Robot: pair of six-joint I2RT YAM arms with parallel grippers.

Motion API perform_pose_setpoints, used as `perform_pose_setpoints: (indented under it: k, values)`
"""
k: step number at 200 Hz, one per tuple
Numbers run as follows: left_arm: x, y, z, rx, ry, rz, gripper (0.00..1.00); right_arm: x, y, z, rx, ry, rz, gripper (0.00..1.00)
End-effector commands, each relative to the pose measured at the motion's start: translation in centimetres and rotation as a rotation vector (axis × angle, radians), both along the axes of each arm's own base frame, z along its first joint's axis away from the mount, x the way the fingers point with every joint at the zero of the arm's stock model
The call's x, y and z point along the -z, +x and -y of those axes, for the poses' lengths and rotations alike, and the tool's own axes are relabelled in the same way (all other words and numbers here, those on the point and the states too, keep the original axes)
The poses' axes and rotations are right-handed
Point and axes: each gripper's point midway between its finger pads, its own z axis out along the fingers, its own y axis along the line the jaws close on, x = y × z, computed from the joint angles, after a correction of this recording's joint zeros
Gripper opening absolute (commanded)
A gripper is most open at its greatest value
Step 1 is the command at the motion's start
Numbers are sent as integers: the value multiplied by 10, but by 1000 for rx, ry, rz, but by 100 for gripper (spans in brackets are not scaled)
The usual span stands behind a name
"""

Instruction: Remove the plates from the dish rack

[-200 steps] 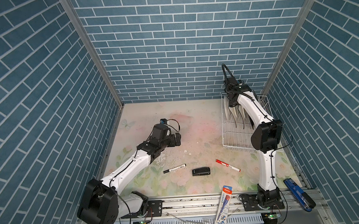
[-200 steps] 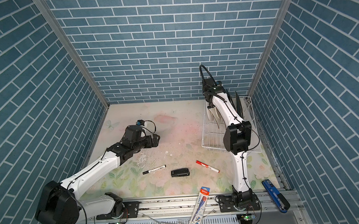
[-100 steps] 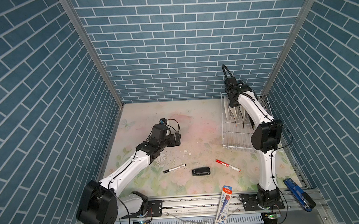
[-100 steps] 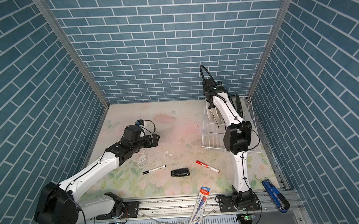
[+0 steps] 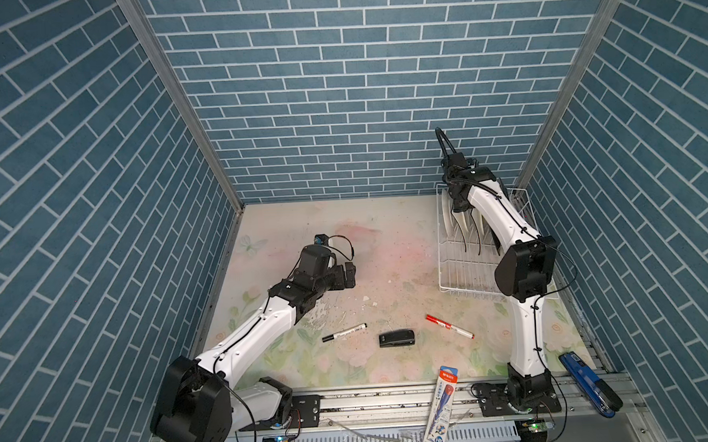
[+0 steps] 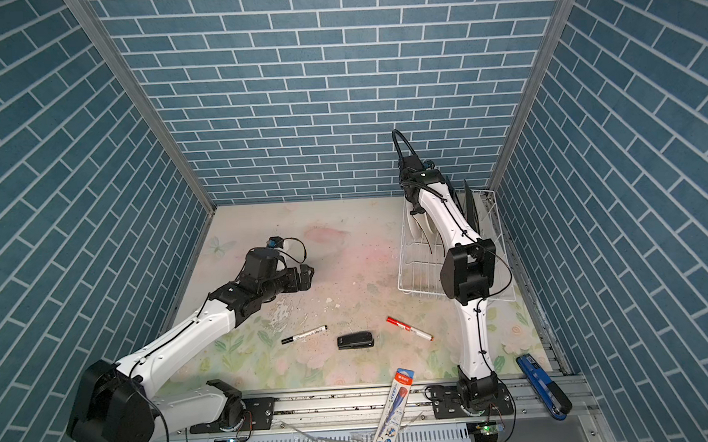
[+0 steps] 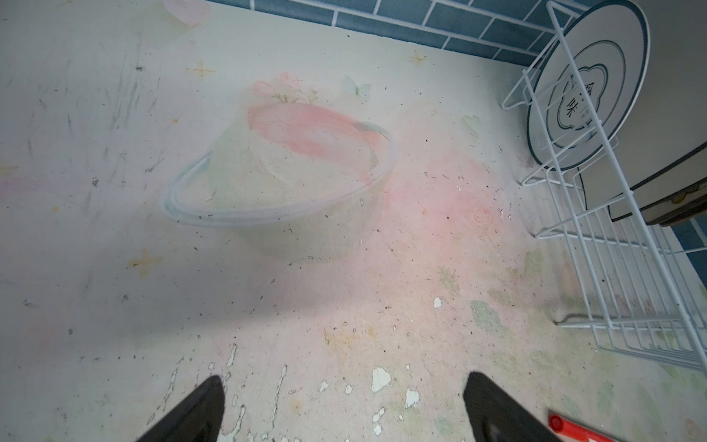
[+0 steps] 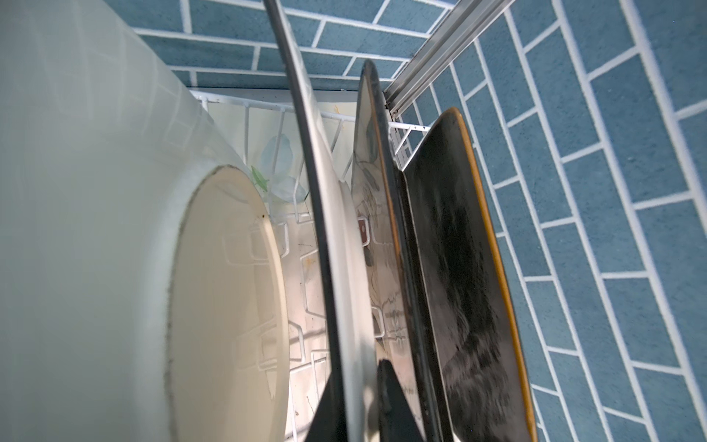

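The white wire rectangular dish rack [image 5: 462,262] [image 6: 419,264] stands at the back right of the floral-printed table mat [image 5: 386,237], against the blue brick-pattern wall. The plates [image 5: 462,224] stand on edge between its tines at the far end. The right gripper [image 8: 359,402] reaches down into the rack from above. In the right wrist view its two black fingers [image 8: 394,398] are pressed onto the rim of a square white plate with a thin black rim [image 8: 336,268], one finger on each face. Beside this plate stand a cream-bottomed white plate [image 8: 229,306] on one side and a glossy dark plate [image 8: 382,237] and a matte black plate with an amber edge [image 8: 459,287] on the other. Compared with the frames a second earlier, the right arm's pose over the rack looks almost the same. The left gripper [image 5: 349,274] [image 7: 344,405] hovers over the middle of the mat, jaws spread wide and holding nothing, little changed from before. A round white plate with a dark centre mark [image 7: 585,88] shows in the left wrist view, leaning in the rack's end.
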Motion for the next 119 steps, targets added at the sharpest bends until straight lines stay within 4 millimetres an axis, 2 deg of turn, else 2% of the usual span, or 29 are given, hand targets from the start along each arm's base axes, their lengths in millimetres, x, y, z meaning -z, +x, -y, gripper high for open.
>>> perform_pose_setpoints:
  k: [1,78,119]
  values:
    - [-6,-2,0,3,7,11,100,15,-2,-1,15,11,-40,0]
    - [-6,-2,-1,-1,7,15,100,-1,4,-4,-31,-78,-11,0]
    - [-5,-3,-1,1,7,13,100,-19,7,-6,-46,-94,40,0]
